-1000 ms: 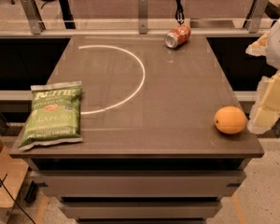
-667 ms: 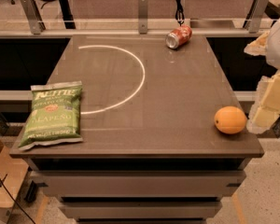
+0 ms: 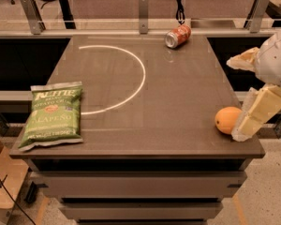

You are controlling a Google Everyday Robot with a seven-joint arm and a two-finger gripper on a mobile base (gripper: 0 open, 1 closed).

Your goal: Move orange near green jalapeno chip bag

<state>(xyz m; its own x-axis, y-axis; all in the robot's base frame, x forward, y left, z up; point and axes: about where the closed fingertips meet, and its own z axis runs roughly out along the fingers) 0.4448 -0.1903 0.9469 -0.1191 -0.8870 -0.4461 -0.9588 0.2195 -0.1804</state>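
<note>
The orange [image 3: 227,120] sits on the dark table near its front right corner. The green jalapeno chip bag [image 3: 54,115] lies flat at the table's front left edge, far from the orange. My gripper [image 3: 238,100] is at the right edge of the table, just right of the orange. It is open and empty. Its lower finger [image 3: 254,114] reaches down beside the orange and its upper finger [image 3: 243,60] sticks out above it.
A red-orange soda can [image 3: 178,35] lies on its side at the table's back edge. A white arc [image 3: 131,74] is marked on the table top [image 3: 178,93]. A railing with posts runs behind the table. A wooden piece stands at the lower left.
The gripper has edged slightly left, closer to the orange. The orange, bag and can have not moved.
</note>
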